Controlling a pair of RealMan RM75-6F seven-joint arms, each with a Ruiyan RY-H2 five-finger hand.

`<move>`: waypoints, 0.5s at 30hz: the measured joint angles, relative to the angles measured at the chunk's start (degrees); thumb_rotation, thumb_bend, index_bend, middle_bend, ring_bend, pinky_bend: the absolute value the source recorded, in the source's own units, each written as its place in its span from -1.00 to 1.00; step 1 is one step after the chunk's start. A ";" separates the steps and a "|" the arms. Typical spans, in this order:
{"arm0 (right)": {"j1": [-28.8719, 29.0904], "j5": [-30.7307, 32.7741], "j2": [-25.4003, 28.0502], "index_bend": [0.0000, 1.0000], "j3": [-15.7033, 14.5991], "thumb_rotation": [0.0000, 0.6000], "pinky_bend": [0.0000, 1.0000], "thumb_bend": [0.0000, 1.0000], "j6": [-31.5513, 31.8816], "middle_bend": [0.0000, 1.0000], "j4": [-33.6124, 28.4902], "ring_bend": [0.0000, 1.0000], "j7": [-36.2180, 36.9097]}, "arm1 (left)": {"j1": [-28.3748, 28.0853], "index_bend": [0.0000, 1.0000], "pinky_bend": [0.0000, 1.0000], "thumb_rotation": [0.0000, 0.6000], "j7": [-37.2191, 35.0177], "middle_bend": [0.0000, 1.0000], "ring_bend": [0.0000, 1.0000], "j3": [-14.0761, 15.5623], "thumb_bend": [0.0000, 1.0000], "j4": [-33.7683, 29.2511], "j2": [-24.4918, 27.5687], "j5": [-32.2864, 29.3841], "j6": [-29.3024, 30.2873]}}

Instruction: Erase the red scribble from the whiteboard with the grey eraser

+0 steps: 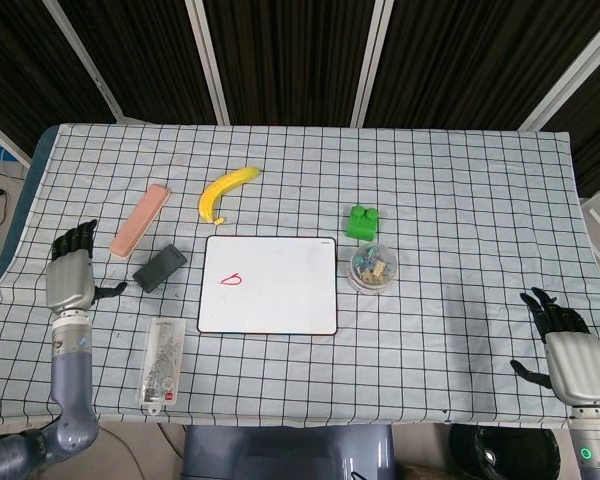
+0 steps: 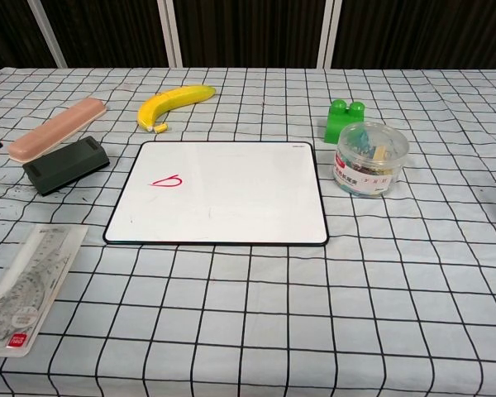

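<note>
The whiteboard (image 1: 280,295) (image 2: 231,198) lies flat in the middle of the table, with a small red scribble (image 1: 232,280) (image 2: 166,181) near its left edge. Just left of the board lies the grey eraser (image 1: 160,268) (image 2: 65,164), untouched. My left hand (image 1: 70,275) hovers left of the eraser, fingers spread and empty; its thumb tip points toward the eraser with a small gap between them. My right hand (image 1: 568,350) stays at the table's front right corner, fingers apart and empty. In the chest view only a dark fingertip shows at the left edge.
A pink case (image 1: 141,220) and a banana (image 1: 223,192) lie behind the eraser. A green block (image 1: 361,221) and a tub of clips (image 1: 373,267) stand right of the board. A bagged ruler set (image 1: 162,361) lies at the front left.
</note>
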 measured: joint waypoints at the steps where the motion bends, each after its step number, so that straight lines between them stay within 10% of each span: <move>1: 0.03 -0.02 -0.02 -0.72 -0.02 1.00 -0.58 -0.93 -0.05 -0.79 -0.03 -0.58 -0.09 | -0.88 -1.00 -0.88 1.00 0.34 -0.88 -1.00 -0.43 -0.95 0.22 -0.56 -0.81 -0.65; 15: 0.12 0.62 -0.08 -0.72 0.13 1.00 -0.58 -0.93 -0.44 -0.79 -0.09 -0.58 -0.88 | -8.21 -0.92 -0.80 1.00 8.90 -0.71 -0.97 -0.56 -0.95 -1.51 -4.44 -11.99 -4.09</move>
